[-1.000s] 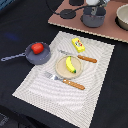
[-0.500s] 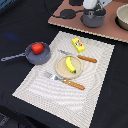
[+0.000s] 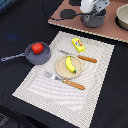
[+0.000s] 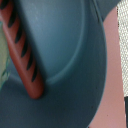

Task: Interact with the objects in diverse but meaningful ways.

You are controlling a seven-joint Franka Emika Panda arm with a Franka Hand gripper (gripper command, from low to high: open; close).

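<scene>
Claw [image 3: 93,11] sits at the far end of the bench [image 3: 20,30], right over the dark grey pot [image 3: 93,19] on the pinkish board [image 3: 107,30]. Can't tell from either view if the claw is open or shut, fingers hidden.

Wrist view: brown sausage [image 4: 22,52] with dark stripes lies inside the grey pot [image 4: 70,45], leaning along the inner wall, rounded end down near the pot floor.

Rest of the items are on or around the striped mat [image 3: 60,75]:
- Red tomato [image 3: 37,48] in the long-handled pan [image 3: 42,57] at the exterior view's left.
- Banana [image 3: 70,65] on the round tan plate [image 3: 61,69], mid mat.
- Yellow packet [image 3: 78,45] just beyond the plate.
- Orange-handled knife [image 3: 80,58] beyond the plate, fork [image 3: 65,81] on its near side.
- Another bowl [image 3: 123,17] at the exterior view's far right on the board.
</scene>
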